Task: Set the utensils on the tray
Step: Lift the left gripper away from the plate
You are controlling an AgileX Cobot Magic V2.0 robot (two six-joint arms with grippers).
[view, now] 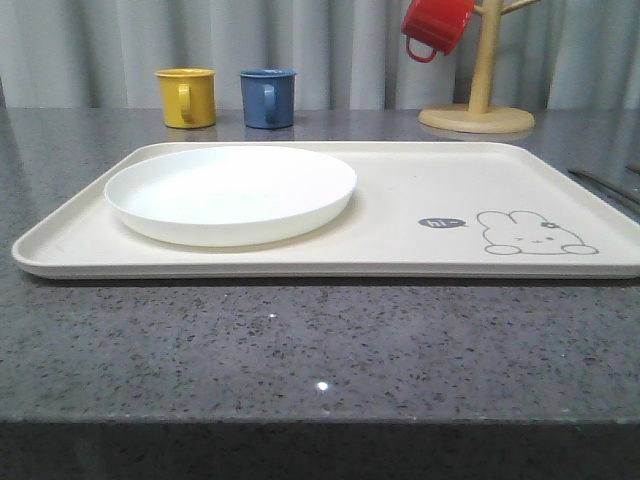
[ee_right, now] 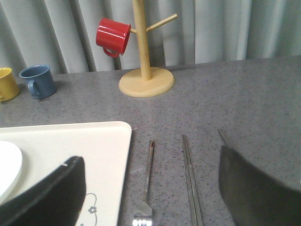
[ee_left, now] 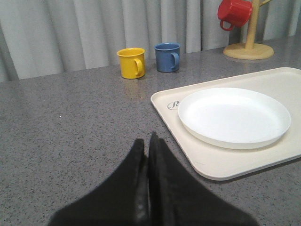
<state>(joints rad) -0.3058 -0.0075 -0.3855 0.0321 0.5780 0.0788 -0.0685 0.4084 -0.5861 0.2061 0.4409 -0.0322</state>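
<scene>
Fork (ee_right: 146, 181) and chopsticks (ee_right: 190, 181) lie flat on the desk (view: 300, 350), just beside the tray's right edge, roughly parallel w/ each other, apart from the tray. Likely staged there so the right arm can reach them. Spoon: can't make one out.

Tray (view: 400, 200) sits mid-desk, rabbit drawing near its right end; plate (view: 230, 192) already on its left half, leaving the right half free, prob. for the utensils.

Right tool (ee_right: 150, 197) hangs over the fork and chopsticks, spread wide, holding nothing, so it looks set for a first pick. Left tool (ee_left: 148, 155) is closed, nothing held, over bare desk left of the tray.

Yellow mug (view: 186, 97), blue mug (view: 267, 97) at back; red mug (view: 436, 25) hangs on the wooden stand (view: 478, 100).
</scene>
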